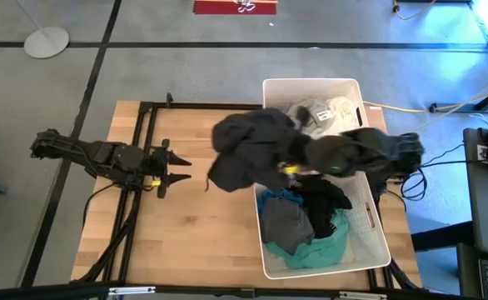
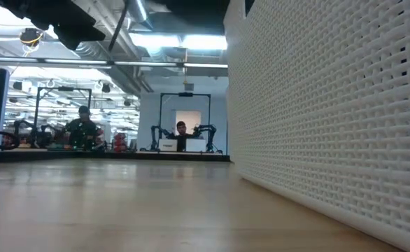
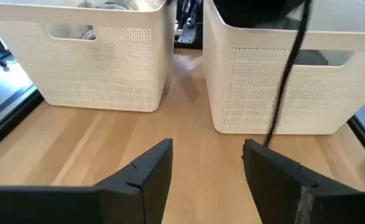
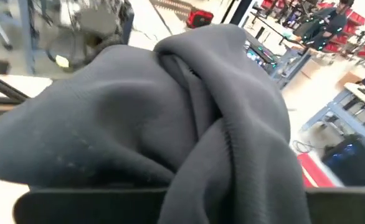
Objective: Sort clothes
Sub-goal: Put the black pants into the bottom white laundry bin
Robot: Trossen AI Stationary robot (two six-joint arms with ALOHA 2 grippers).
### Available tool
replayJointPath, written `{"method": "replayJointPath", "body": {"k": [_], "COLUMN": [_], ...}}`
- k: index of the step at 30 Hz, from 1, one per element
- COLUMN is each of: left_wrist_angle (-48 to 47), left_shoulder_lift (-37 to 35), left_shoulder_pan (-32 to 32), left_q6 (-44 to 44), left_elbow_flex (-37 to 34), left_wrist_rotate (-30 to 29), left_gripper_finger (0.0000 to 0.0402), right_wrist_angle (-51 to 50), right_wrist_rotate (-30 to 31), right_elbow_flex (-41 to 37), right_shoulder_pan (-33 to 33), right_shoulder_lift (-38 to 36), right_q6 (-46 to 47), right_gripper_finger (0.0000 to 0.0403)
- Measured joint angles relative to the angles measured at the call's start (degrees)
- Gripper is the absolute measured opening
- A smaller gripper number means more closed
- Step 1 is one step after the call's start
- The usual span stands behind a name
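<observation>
1. Right gripper [image 1: 287, 167]: closed on a dark grey garment [image 1: 248, 148]; fingers are buried in the cloth in the high view, so the jaw gap itself cannot be seen; the grip reads as narrow, pinched on fabric.
2. Garment: hangs bunched from that gripper, spreading away from it towards the left arm; part lies over the bin's [image 1: 367, 250] near wall and part over bare table [image 1: 194, 242]; whether it touches the wood cannot be told from above.
3. Right wrist view: folds of the same dark grey garment [image 4: 170, 118] fill nearly everything ahead of the fingers; a seam ridge runs across the bundle.
4. Bin under the right arm: holds the rest of the clothes; behind the gripper, white and light grey pieces [image 1: 323, 110]; on its other side, black cloth [image 1: 323, 200], a grey piece [image 1: 286, 227] and a teal piece [image 1: 323, 248].
5. Left gripper [image 1: 180, 170]: well above the table, well apart from the garment, jaws spread fairly wide, holding nothing; left wrist view shows both fingers [image 3: 151, 168] with bare wood between them.
6. Ahead of the left fingers: two white bins side by side, one [image 3: 95, 68] showing pale cloth through its handle slot, the other [image 3: 288, 87] with a dark cable [image 3: 285, 81] hanging in front.
7. Low view: bin wall [image 2: 331, 105] fills one side; people at benches far behind.
</observation>
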Motion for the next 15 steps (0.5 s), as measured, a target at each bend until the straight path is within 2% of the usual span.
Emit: {"method": "replayJointPath", "body": {"k": [5, 12, 15], "left_wrist_angle": [0.94, 0.97, 1.05], "left_shoulder_lift": [0.39, 0.62, 0.62], "left_shoulder_pan": [0.00, 0.02, 0.02], "left_q6": [-1.21, -3.95, -4.39], "left_elbow_flex": [-1.04, -1.68, -1.70], "left_wrist_rotate": [-0.02, -0.04, -0.04], "left_gripper_finger": [0.0182, 0.0182, 0.0182], "right_wrist_angle": [-6.17, -14.78, -17.64], "right_wrist_rotate": [2.77, 2.95, 5.37], "right_elbow_flex": [0.08, 0.01, 0.01], "right_shoulder_pan": [7.00, 17.81, 22.64], "right_shoulder_lift": [-4.42, -9.18, -10.31], "right_q6": [7.90, 19.08, 23.46], "right_gripper_finger": [0.0044, 0.0047, 0.0044]}}
